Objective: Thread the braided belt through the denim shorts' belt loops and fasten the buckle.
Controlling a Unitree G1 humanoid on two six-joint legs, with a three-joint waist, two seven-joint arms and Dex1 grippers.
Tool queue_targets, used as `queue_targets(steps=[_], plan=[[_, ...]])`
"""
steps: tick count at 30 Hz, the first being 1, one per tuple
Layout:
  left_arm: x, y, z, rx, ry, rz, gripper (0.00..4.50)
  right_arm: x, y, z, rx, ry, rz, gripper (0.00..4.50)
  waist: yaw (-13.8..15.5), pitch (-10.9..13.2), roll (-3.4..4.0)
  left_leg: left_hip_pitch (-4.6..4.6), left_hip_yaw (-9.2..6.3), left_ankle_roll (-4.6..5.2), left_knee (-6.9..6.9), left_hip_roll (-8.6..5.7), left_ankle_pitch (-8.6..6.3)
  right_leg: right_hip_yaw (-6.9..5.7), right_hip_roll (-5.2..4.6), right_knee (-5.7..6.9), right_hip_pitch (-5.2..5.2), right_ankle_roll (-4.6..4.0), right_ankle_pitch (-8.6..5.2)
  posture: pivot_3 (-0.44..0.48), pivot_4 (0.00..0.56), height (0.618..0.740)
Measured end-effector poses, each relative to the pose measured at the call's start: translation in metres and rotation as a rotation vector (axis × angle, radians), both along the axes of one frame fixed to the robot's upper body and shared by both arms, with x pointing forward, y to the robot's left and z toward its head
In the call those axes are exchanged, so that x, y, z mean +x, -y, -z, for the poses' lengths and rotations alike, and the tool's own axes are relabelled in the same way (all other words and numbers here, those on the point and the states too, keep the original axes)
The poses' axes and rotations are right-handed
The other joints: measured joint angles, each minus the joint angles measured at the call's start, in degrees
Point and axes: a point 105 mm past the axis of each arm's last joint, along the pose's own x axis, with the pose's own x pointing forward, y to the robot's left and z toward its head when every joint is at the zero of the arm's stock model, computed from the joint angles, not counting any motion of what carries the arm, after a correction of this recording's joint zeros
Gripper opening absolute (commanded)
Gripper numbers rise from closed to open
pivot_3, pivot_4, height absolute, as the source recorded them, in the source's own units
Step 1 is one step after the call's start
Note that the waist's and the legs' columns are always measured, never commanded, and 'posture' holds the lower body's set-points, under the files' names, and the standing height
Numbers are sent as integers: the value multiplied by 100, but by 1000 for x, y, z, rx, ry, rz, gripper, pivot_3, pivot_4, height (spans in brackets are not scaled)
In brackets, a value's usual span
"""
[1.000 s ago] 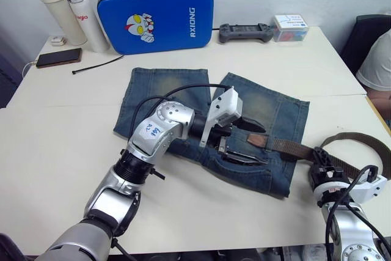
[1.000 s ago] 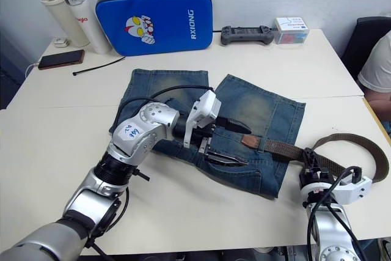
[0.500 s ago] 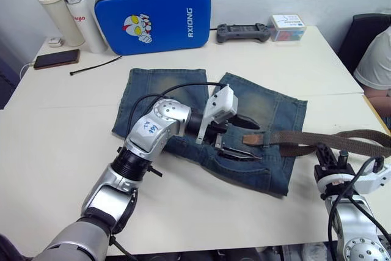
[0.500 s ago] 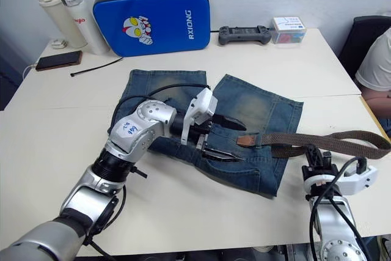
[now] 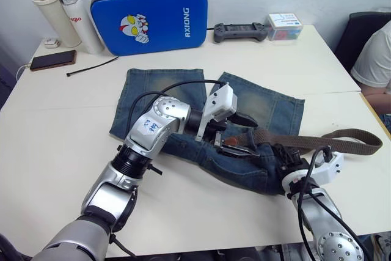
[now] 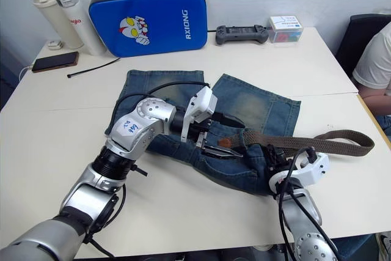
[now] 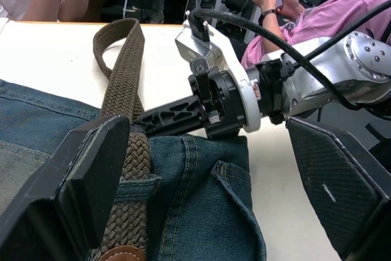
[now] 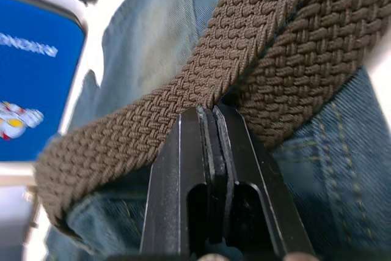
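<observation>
The denim shorts [image 5: 159, 87] lie flat on the white table, waistband toward me. The braided belt [image 5: 317, 139] runs from the waistband out to the right and folds back in a long loop. Its tan tip [image 7: 122, 252] lies between the wide-apart fingers of my left gripper [image 5: 240, 134], which is open over the waistband. A denim belt loop [image 7: 135, 186] crosses the belt there. My right gripper [image 5: 283, 152] is shut on the belt at the shorts' right edge, where the denim is bunched up. The buckle is out of view.
At the back stand a blue case [image 5: 149, 13], two bottles [image 5: 61, 10], a phone [image 5: 52, 60], a black cable tie [image 5: 91, 65], a game controller [image 5: 239, 30] and a small box [image 5: 284, 27]. A person [image 5: 376, 53] sits at the right edge.
My right gripper has moved left to the shorts' right edge, carrying the belt with it. The belt's loop has flattened and the denim there has bunched. The left gripper has stayed put.
</observation>
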Motion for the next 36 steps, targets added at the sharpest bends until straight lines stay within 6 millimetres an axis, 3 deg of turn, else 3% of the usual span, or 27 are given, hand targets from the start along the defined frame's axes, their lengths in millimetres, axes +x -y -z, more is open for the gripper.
queue_targets(steps=[6, 10, 16, 22, 26, 30, 33, 36], plan=[[0, 1, 0, -3, 0, 3, 4500, 2, 5, 2, -211, -67, -15, 28, 1, 0, 0, 0, 1, 0, 0, 0, 0, 0, 1, 0, 0, 0, 0, 0, 150, 738], [-1, 1, 0, -4, 1, 7, 4500, 4, 1, -11, -211, -19, -28, 1425, -1, 0, 0, 0, 2, 0, 0, 0, 0, 1, 1, 0, -1, 0, 0, 0, 150, 738], [4, -2, 2, 11, 23, -1, 4500, -12, 6, -48, -356, 82, -152, 4362, 21, 0, -1, -3, 6, 8, 3, -2, -4, 2, 0, -2, 1, 1, 0, 0, 150, 738], [14, -7, 4, 31, 49, -33, 4500, -36, 7, -59, -528, 113, -401, 4442, 17, 3, -12, -1, 11, 35, 6, -1, -17, 4, 4, -4, 8, 3, 1, 0, 150, 738], [21, -13, 5, 39, 90, -55, 4500, -43, -4, -75, -760, 172, -609, 4442, 7, 4, -16, 6, 18, 46, 8, 2, -23, 14, 10, -4, 9, 4, 2, 0, 150, 738], [26, -17, 8, 59, 143, -77, 4500, -49, -17, -66, -969, 114, -855, 4442, 33, 8, -23, 3, 18, 45, 10, 1, -23, 16, 8, -5, 8, 5, 3, 0, 150, 738], [27, -18, 10, 73, 192, -83, 4500, -47, -22, -64, -1050, 113, -918, 4442, 86, 8, -36, 2, 16, 31, 13, 1, -15, 16, 7, -7, 7, 5, 3, 0, 150, 738], [30, -18, 19, 107, 236, -93, 4500, -43, -29, -64, -1090, 130, -942, 3231, 137, 8, -37, 0, 18, 26, 23, 0, -12, 17, 6, -6, 6, 7, 4, 0, 150, 738]])
